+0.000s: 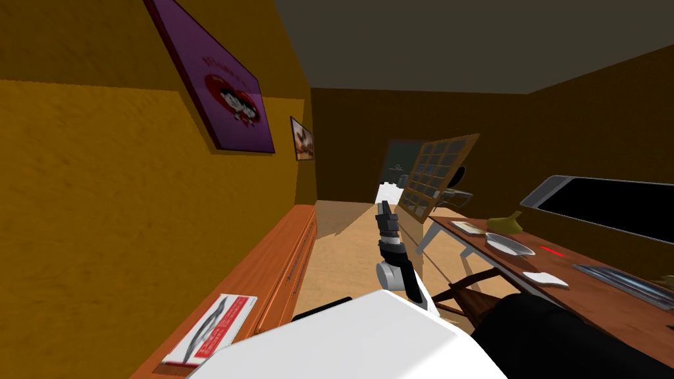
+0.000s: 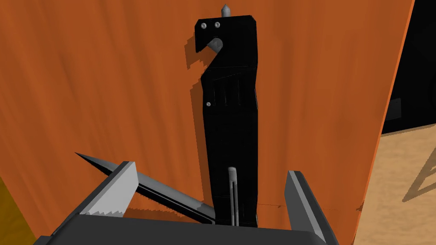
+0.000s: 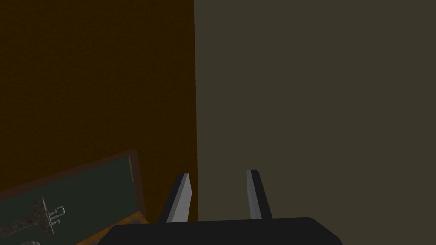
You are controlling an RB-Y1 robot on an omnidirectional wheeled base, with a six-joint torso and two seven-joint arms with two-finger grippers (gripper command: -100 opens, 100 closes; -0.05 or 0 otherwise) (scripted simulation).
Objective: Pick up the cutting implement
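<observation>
A black folding knife [image 2: 232, 119] lies on an orange wooden surface [image 2: 106, 85], its grey blade [image 2: 170, 197] swung out sideways. My left gripper [image 2: 210, 168] is open and straddles the knife. The handle lies between the fingers without touching them, and the blade passes under one finger [image 2: 115, 187]. That surface looks like the top of the orange sideboard [image 1: 283, 263] along the wall on my left. My right gripper [image 1: 385, 214] is raised in front of me. Its fingers [image 3: 181, 197] stand a narrow gap apart with nothing between them.
A red and white magazine [image 1: 210, 329] lies on the sideboard's near end. On my right are a brown table [image 1: 592, 296] holding a white dish [image 1: 508, 245] and papers, and a chair [image 1: 470, 293] beside it. A door [image 1: 438, 177] stands open ahead.
</observation>
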